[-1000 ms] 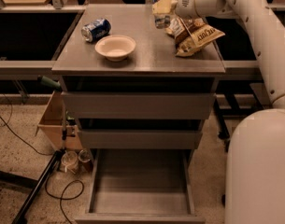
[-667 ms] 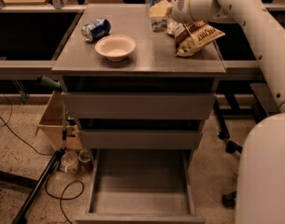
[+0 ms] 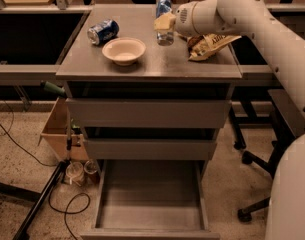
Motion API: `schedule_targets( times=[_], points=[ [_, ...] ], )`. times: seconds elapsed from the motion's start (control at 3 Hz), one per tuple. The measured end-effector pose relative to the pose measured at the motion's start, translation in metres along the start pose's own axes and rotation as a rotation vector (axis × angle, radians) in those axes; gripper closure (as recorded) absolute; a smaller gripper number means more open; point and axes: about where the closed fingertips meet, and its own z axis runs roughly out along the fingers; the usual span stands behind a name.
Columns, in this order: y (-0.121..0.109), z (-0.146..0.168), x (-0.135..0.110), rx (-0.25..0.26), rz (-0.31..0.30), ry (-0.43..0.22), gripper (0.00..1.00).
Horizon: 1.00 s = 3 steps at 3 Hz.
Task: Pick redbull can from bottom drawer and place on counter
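The redbull can (image 3: 163, 6), slim, silver and blue, is held upright at the back middle of the grey counter (image 3: 157, 64). My gripper (image 3: 164, 23) comes in from the right on the white arm and is shut around the can's middle. The can's base is at the counter surface or just above it; I cannot tell which. The bottom drawer (image 3: 149, 204) is pulled open below, and nothing shows inside it.
A white bowl (image 3: 124, 50) and a fatter blue can (image 3: 103, 31) lying on its side are left of the redbull can. A snack bag (image 3: 209, 44) lies to its right, under the arm. Two shut grey drawers (image 3: 147, 114) sit above the open one. A cardboard box (image 3: 57, 131), cups and cables are on the floor at left.
My gripper has moved the redbull can slightly leftward at the back middle of the counter, and lowered it somewhat.
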Motion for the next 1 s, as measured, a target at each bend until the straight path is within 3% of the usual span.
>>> schedule_targets(
  times=[0.33,1.0],
  points=[
    [-0.005,0.007,0.016,0.042,0.042,0.017,0.91],
    [-0.015,0.012,0.028,0.071,0.09,0.029,0.45]
  ],
)
